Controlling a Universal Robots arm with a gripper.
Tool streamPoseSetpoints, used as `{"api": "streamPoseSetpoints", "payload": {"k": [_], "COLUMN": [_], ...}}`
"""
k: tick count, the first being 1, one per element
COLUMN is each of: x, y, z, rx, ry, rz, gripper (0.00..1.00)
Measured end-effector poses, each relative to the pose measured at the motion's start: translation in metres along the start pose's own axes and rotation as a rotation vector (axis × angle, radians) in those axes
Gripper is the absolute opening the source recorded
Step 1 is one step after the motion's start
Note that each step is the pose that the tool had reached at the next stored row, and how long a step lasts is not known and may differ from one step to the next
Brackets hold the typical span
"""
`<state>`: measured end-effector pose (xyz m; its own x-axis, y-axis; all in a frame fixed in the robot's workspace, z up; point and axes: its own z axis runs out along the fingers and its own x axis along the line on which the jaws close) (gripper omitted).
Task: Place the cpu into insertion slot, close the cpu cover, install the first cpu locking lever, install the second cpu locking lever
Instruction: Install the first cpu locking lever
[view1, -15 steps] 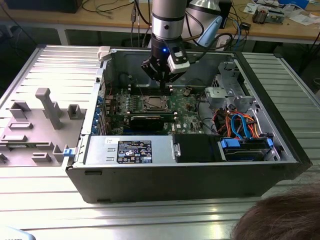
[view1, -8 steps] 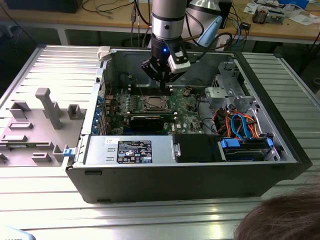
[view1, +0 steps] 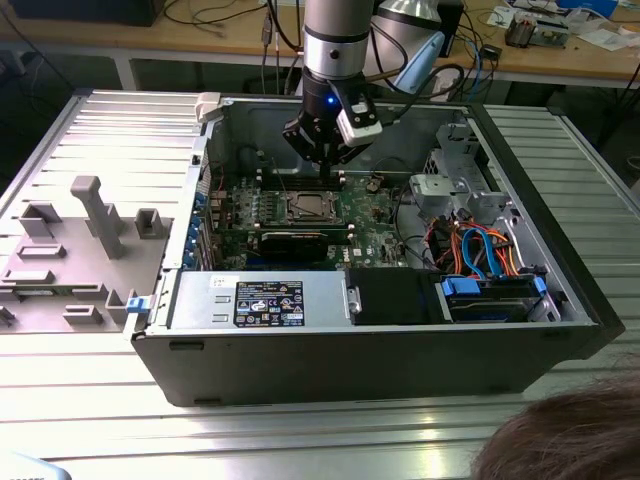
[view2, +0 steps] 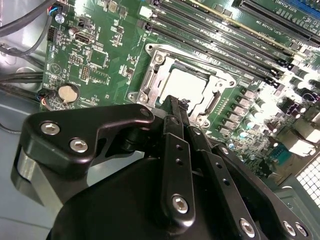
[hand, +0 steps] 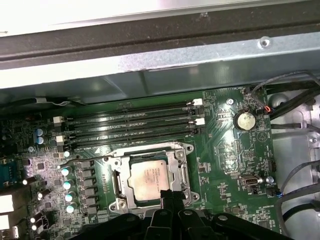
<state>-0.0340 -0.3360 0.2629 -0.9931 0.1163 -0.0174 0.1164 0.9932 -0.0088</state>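
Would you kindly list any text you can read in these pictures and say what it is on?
On the power supply label: print too small to read.
On the cpu: faint print, not legible.
On the motherboard: tiny white markings, unreadable.
No text can be quoted.

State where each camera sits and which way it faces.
Exterior view: off the arm, high, looking down into the open black computer case; arm and black gripper show.
First wrist view: at the wrist, facing the green motherboard; gripper tip shows.
Second wrist view: at the wrist, looking along the gripper.
Both wrist views share the square silver-grey cpu.
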Motion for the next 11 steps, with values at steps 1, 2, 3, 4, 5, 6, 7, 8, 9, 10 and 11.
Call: {"api": "streamPoseSetpoints", "payload": {"k": [1, 2, 3, 4, 5, 6, 7, 8, 9, 10, 11], "x": [0.0000, 0.0000, 0.0000, 0.0000, 0.0000, 0.0000, 0.0000, 0.0000, 0.0000, 0.0000, 0.0000], "y": [0.0000, 0.0000, 0.0000, 0.0000, 0.0000, 0.0000, 0.0000, 0.0000, 0.0000, 0.0000, 0.0000], "z": [0.0000, 0.0000, 0.0000, 0.0000, 0.0000, 0.0000, 0.0000, 0.0000, 0.0000, 0.0000, 0.0000], "rx": [-0.0001, -0.0001, -0.0002, -0.0003, -0.0003, -0.0003, -0.0005, -0.0005, -0.0006, -0.0006, -0.0007], "ry": [-0.0001, 0.0000, -0.0001, -0.0001, -0.0002, -0.0002, -0.0002, -0.0003, -0.0003, -0.0003, -0.0003], "rz": [-0.005, -0.008, -0.011, -0.015, -0.018, -0.021, -0.026, -0.030, -0.032, -0.035, -0.040], "gripper": [0.11, 0.11, 0.11, 0.11, 0.11, 0.11, 0.11, 0.11, 0.11, 0.11, 0.11]}}
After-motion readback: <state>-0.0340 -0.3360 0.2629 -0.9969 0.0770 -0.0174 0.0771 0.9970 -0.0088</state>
